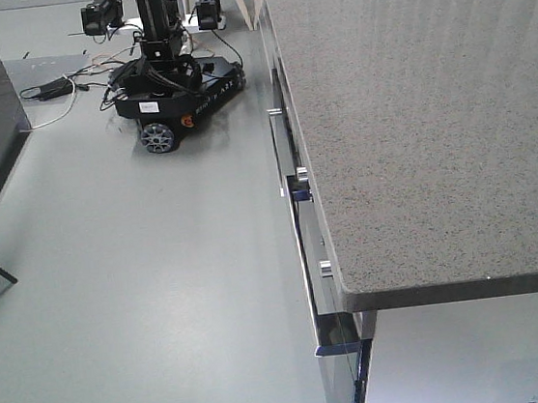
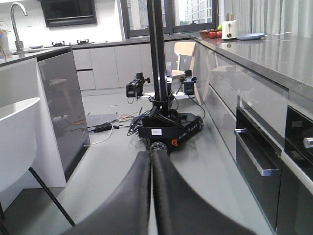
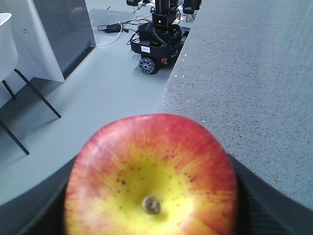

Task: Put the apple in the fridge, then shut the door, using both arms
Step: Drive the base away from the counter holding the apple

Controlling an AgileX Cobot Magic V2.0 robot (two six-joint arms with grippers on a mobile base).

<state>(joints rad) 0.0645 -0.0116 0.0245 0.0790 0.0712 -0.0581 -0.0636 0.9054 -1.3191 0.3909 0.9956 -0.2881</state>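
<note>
Right wrist view: right tool [image 3: 155, 208] clamped on the apple [image 3: 151, 171], near the speckled surface [image 3: 254, 73] edge; left tool [image 2: 151, 161] pressed together.

Kitchen, speckled counter [image 1: 413, 98], built-in oven [image 2: 257, 147], cabinets [image 2: 102, 66]

Open floor [image 1: 141, 274] beside counter [image 1: 413, 98] (wheeled robot [image 1: 173, 86] ahead)

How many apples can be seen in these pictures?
1 for sure: the apple gripped in the right hand. In the left wrist view, small red fruits on the far counter may be apples too, but they are too small to tell.
</note>
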